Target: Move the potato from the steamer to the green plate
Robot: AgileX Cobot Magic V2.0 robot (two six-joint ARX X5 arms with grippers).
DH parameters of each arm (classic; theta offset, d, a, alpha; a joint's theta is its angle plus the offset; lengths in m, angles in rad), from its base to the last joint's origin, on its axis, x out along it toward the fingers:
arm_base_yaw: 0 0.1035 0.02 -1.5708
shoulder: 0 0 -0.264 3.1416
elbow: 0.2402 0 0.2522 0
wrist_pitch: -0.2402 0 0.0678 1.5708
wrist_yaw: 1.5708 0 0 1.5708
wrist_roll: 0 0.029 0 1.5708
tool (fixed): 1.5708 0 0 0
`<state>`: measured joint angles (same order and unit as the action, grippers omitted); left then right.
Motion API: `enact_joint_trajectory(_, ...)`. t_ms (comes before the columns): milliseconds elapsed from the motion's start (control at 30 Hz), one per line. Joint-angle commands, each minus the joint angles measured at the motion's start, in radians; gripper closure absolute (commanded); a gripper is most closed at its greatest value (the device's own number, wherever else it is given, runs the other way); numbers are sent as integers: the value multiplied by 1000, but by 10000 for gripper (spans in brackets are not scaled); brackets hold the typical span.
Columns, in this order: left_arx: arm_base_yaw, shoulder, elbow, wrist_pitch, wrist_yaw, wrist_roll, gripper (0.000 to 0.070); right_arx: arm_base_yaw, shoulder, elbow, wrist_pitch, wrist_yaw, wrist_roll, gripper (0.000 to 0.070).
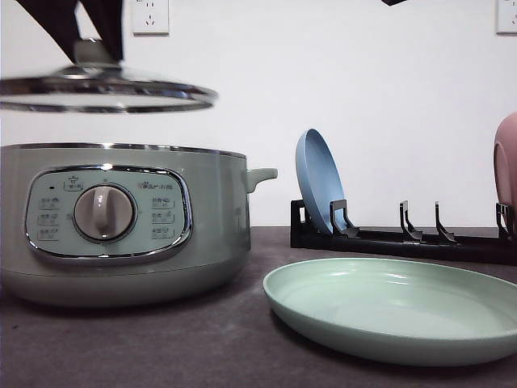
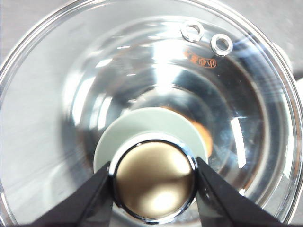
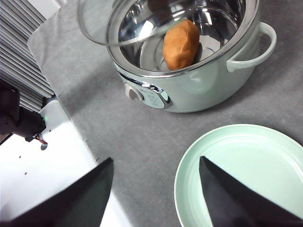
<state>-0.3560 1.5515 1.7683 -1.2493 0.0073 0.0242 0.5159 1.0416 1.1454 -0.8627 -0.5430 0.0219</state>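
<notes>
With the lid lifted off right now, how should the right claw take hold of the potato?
From straight above, into the open steamer. The potato stands as a tall oval on the pot floor, so I'd close the right claw across its narrow middle, fingers either side.

Steamer (image 1: 121, 226) sits at the left of the surface (image 1: 202, 347), dial panel (image 1: 105, 212) toward the camera. Its lid (image 1: 105, 89) is up in the air above it, apart from the rim. Potato (image 3: 181, 43) lies inside the steamer pot. Green plate (image 1: 396, 307) lies flat to the right of the steamer, near it. Behind the plate, a rack (image 1: 404, 238) by the wall holds a blue plate (image 1: 319, 179) on edge at its left end, a pink plate (image 1: 506, 162) at its right end.
</notes>
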Motion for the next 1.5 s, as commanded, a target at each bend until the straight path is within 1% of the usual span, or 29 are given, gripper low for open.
enact_joint_trajectory(0, 12, -34, 26, 11, -15, -9, 698, 5, 9, 18, 10, 1, -14, 343)
enact_joint_trajectory(167, 78, -89, 26, -19, -52, -8, 698, 5, 9, 18, 11, 1, -14, 343)
enact_joint_trajectory(433, 203, -144, 26, -31, -54, -5, 698, 5, 9, 18, 18, 1, -2, 343)
enact_joint_trajectory(600, 267, -149, 26, -52, -55, 1, 698, 5, 10, 18, 39, 1, 22, 343)
enact_joint_trajectory(833, 319, -149, 26, -54, -55, 3, 698, 5, 19, 21, 69, 1, 59, 342)
enact_joint_trajectory(1000, 337, -149, 26, -54, -55, 3, 698, 7, 75, 57, 69, 0, 72, 342)
enact_joint_trajectory(1100, 340, -149, 26, -54, -55, 3, 698, 19, 134, 117, 68, 1, 72, 340)
enact_joint_trajectory(1133, 341, -149, 26, -54, -55, 5, 698, 25, 162, 150, 64, 1, 72, 328)
enact_joint_trajectory(1233, 348, -149, 26, -54, -55, 6, 698, 46, 251, 259, 44, 2, 72, 250)
enact_joint_trajectory(1267, 350, -149, 26, -54, -55, 6, 698, 54, 284, 299, 38, 4, 71, 237)
enact_joint_trajectory(1467, 362, -149, 26, -54, -55, 6, 698, 115, 503, 545, -5, 72, 50, 221)
